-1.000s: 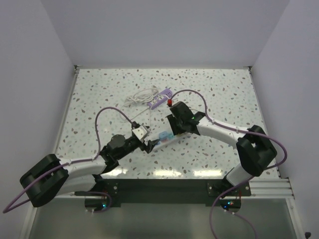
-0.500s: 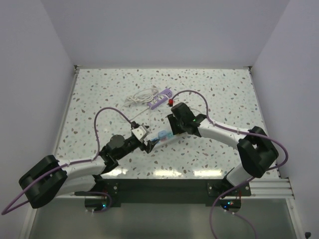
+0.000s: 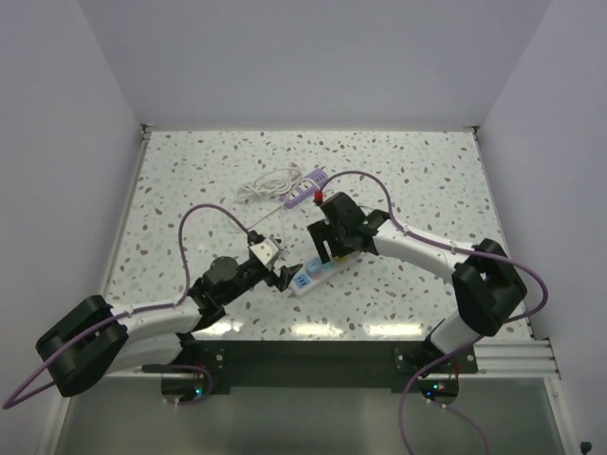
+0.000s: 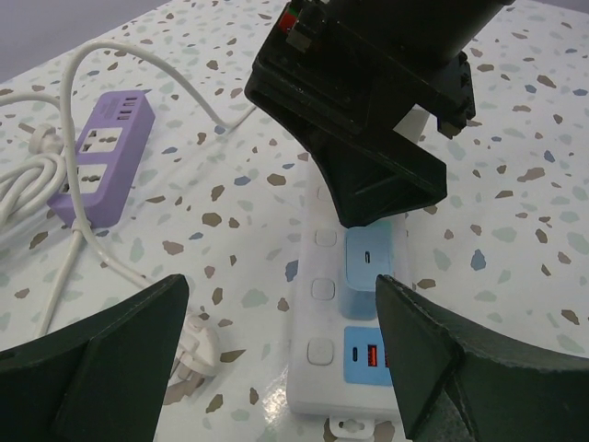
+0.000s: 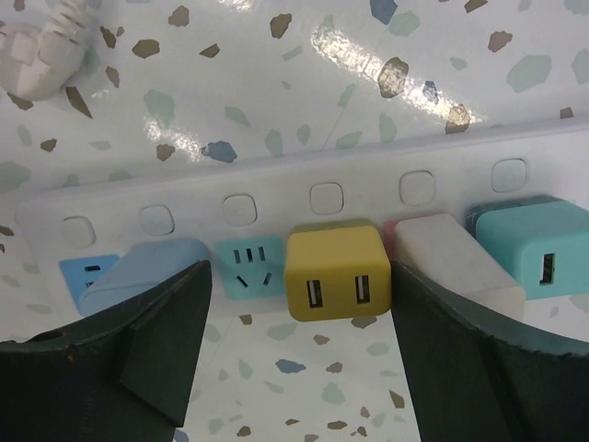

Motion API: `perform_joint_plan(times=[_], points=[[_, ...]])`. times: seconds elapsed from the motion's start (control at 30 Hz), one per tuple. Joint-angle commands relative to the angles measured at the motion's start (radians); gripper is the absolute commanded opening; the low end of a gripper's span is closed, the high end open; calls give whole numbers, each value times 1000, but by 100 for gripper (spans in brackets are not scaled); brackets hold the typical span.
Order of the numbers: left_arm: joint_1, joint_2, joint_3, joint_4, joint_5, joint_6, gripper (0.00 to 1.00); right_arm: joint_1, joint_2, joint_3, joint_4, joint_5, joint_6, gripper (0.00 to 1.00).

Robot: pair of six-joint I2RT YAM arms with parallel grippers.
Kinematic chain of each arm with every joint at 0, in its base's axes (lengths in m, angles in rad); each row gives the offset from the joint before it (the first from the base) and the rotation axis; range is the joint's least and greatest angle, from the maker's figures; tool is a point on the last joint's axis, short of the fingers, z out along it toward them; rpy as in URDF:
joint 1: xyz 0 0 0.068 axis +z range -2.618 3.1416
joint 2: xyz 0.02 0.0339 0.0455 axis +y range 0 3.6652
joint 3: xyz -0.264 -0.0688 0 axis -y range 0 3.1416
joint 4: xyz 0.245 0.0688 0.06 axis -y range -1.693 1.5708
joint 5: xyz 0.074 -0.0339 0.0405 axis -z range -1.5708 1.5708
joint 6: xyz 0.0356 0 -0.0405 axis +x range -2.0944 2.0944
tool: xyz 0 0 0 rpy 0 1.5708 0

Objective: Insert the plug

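Since a second ago the right claw (image 3: 322, 250) has spread its fingers and let go, and the white power strip (image 3: 317, 274) now lies flat on the table (image 3: 190, 190) with that claw above it. Only the right wrist view shows the strip's row: a pale blue adapter (image 5: 152, 267), a bare socket (image 5: 253, 259), the yellow plug (image 5: 336, 273) seated in the strip, a white adapter (image 5: 451, 265) and a teal one (image 5: 525, 241). The yellow plug sits between the open fingers (image 5: 101, 368), ungripped. From the left wrist the right claw's black body hides all but the pale blue adapter, yet both wrist views show a loose white plug (image 4: 198, 345) lying just beside the strip's end. The left claw (image 4: 281, 290) hangs open at that end, holding nothing. Beyond the strip, toward the back wall, lie a purple strip (image 3: 305, 188) and a coiled white cable (image 3: 268, 185). Bare speckled table spreads to either side of the strip, out to the walls.
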Motion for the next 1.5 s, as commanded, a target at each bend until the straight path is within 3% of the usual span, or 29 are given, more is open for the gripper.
perform_joint_plan(times=[0.0, 0.23, 0.4, 0.5, 0.7, 0.87, 1.47], points=[[-5, -18, 27, 12, -15, -4, 88, 3, -34, 69, -35, -32, -20, 80], [-5, -43, 40, -20, -65, -54, 91, 3, -87, 92, -59, -37, -34, 83], [-4, -104, 66, -89, -182, -106, 94, 3, -187, 65, -68, -9, -35, 84], [8, -147, 102, -178, -289, -155, 98, 4, -277, 28, -41, 11, -23, 85], [102, -203, 203, -376, -364, -247, 100, 4, -471, -89, 91, 66, 12, 89], [104, -212, 270, -511, -499, -287, 100, 3, -563, -158, 203, 160, 17, 98], [104, -368, 319, -672, -671, -332, 100, 3, -791, -325, 357, 600, -23, 99]])
